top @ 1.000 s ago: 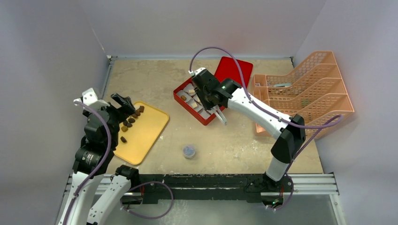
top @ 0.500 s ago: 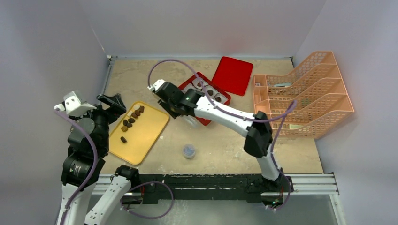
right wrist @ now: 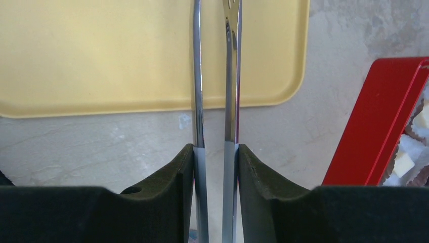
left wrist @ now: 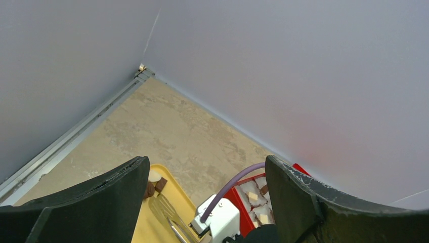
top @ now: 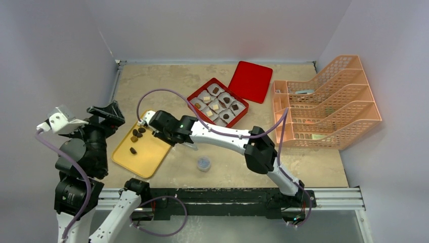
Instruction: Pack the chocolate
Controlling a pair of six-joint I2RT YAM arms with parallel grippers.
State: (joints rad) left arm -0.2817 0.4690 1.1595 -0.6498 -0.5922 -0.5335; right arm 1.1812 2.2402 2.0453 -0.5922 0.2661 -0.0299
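Top view: the right gripper [top: 156, 126], clenched on tongs [top: 146, 128], hovered over the yellow tray's [top: 146, 152] far end, just beside the chocolate lumps [top: 137, 133] lying there; the left gripper [top: 107, 112] hung released beyond the tray's left edge

Left wrist: chocolate lumps [left wrist: 153, 186] lay at the tray's [left wrist: 172, 195] corner, beside the left gripper's [left wrist: 206, 161] left finger

Right wrist: the right gripper [right wrist: 216, 152] pinched the tongs [right wrist: 198, 101], blades over bare tray [right wrist: 101, 50]
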